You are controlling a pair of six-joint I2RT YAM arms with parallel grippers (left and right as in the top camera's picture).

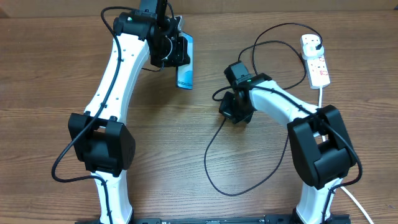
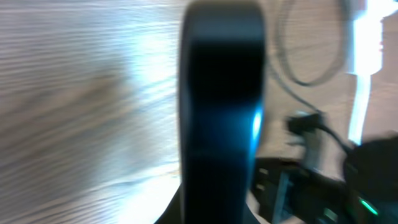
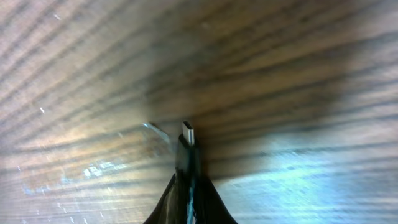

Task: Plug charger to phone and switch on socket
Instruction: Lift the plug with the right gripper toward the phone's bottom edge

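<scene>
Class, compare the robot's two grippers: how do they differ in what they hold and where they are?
The left gripper is shut on the phone, a broad flat slab with a lit blue screen. The right gripper is shut on the charger's plug tip, which is small and pokes out past its fingers. The left gripper is farther from the socket, the right gripper nearer it. Both are shut on something.

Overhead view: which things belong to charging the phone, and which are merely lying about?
Job: phone, held by left gripper; charger, tip in right gripper; socket, with its thick white cord.
Just there: wooden table.
</scene>
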